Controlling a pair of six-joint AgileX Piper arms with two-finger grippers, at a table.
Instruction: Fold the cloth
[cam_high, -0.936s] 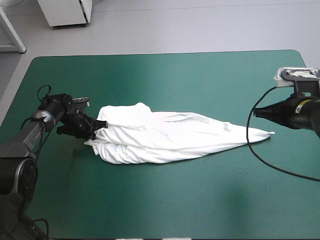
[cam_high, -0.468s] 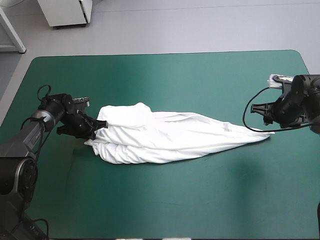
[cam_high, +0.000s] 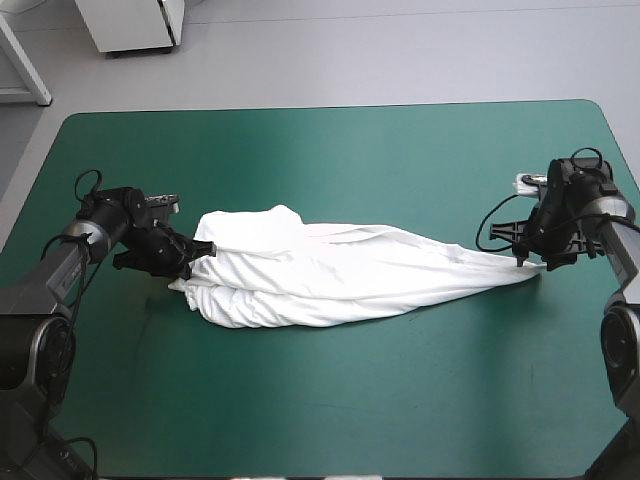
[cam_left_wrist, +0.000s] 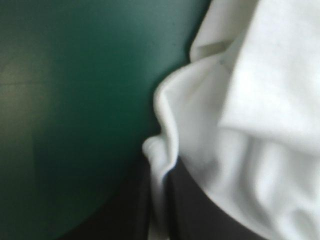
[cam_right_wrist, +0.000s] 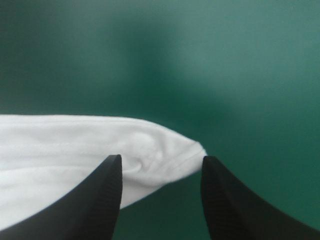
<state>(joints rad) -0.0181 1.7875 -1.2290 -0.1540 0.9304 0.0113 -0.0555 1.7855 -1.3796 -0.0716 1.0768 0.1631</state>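
T-shirt (cam_high: 330, 275), noted from each hand outward.

Left hand (cam_high: 192, 256): clenched on the T-shirt at the garment's 9 o'clock end. The wrist view shows white cloth pinched between the black fingers (cam_left_wrist: 195, 210) and spilling over one of them. It looks like a bunch of layers, not a single edge.

Right hand (cam_right_wrist: 161, 159): released, fingers standing apart at the garment's 3 o'clock end. The narrow tip of the cloth lies between them, unpinched, and its very end only just reaches one finger.

Beyond the hands, the T-shirt lies across the middle of the teal-green bench (cam_high: 320, 400). It forms a long wedge, thick and ropy toward 9 o'clock and tapering to a point toward 3 o'clock. It is rolled on itself, not spread.

What could go wrong, as I judge it:
- If you close the right hand where it stands, you may catch only the last bit of hem. A hold that shallow would likely slip on the first pull. Reaching further toward 9 o'clock first should help.
- The right hand sits low. Closing it could scrape or nip the cover along with the cloth.
- The left hand holds a wad, so lifting from there may raise a twisted rope, not an open T-shirt, and there would be no clean edge to fold.
- Drawing the two ends apart hard could drag cloth out of the left hold or tighten the twist.
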